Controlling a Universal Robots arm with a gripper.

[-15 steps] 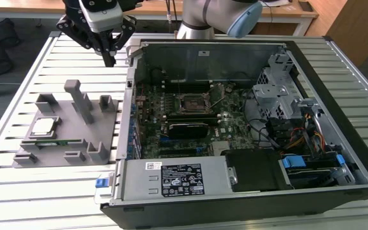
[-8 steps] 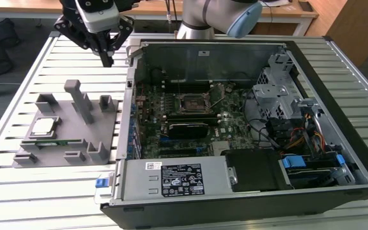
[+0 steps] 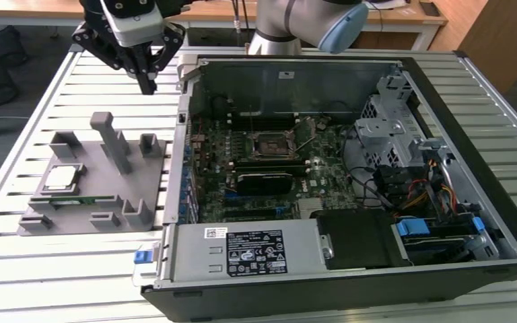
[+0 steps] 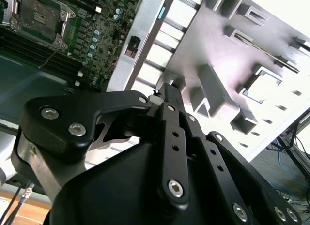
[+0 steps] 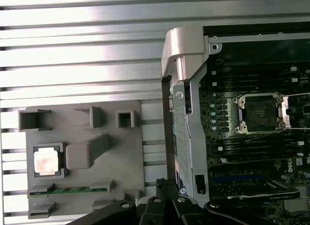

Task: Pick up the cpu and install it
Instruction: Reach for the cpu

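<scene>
The cpu (image 3: 61,178) lies flat in its pocket by the fixture's (image 3: 97,185) edge on the exterior view's left. It's probably light, stiff and fragile underneath, so I'd pinch opposite rim edges. The gripper (image 3: 148,86) hangs past the fixture, well apart, fingers pressed together and empty.

one cpu (image 3: 60,177), one memory stick (image 3: 72,200), one grey fixture (image 3: 94,186), one computer case (image 3: 330,300)

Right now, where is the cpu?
The cpu lies in a pocket of the grey fixture, at the exterior view's left, beside the green memory stick.
</scene>
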